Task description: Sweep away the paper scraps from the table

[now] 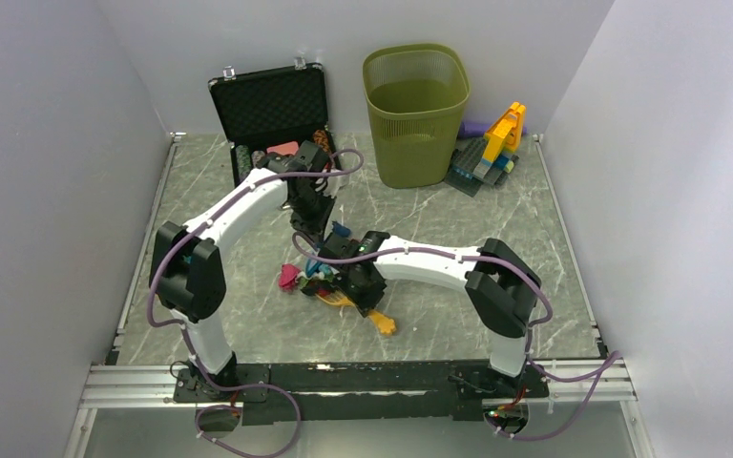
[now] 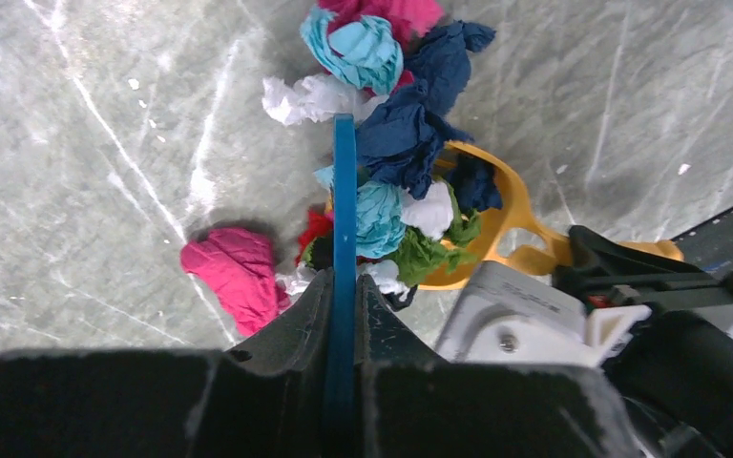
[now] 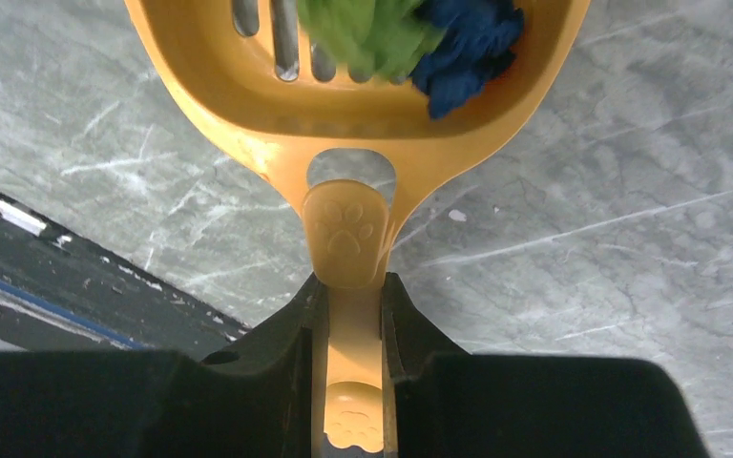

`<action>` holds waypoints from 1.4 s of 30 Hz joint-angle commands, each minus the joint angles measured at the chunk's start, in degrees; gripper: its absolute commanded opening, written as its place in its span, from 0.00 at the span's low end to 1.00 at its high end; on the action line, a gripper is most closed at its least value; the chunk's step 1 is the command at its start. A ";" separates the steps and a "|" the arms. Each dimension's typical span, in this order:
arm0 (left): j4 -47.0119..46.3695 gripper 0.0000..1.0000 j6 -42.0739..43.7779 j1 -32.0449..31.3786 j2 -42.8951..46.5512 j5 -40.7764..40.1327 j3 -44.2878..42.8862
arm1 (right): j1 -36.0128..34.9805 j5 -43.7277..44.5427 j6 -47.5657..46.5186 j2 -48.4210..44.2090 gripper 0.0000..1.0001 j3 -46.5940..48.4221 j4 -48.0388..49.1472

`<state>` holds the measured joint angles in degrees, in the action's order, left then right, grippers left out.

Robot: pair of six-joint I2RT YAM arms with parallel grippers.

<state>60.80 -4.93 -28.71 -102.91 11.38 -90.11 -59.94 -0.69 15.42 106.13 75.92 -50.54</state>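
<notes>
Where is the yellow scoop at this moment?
In the top view the yellow scoop sits near the middle of the table, its bowl holding some of the paper scraps; the right arm's jaws hold its handle.

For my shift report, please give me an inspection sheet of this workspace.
surface: table of grey-green marble pattern, with a few white flecks.
job's things: scraps bunched mid-table; green and navy ones lie in the scoop; pink scrap lies apart.
clutter: open black case far left, green bin far middle, toy bricks far right.
grippers: left gripper shut on a blue blade; right gripper shut on the scoop's handle.
cables: purple cables run along both arms, with loops hanging at the bases.
surroundings: plain white walls; metal rail at the near edge.
</notes>
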 commanded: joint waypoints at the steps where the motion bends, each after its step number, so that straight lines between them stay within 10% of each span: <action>1: -0.22 0.00 -3.01 -1.63 2.40 4.83 1.36 | 0.21 4.93 2.07 -0.62 0.00 -0.48 7.63; 42: -2.04 0.00 -12.99 6.09 25.00 -7.21 -1.85 | -3.19 8.70 4.78 -17.78 0.00 -9.51 8.49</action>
<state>58.43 -17.72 -25.71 -83.24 6.31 -91.31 -62.74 5.82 19.29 91.35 63.29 -40.25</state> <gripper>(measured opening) 0.126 0.219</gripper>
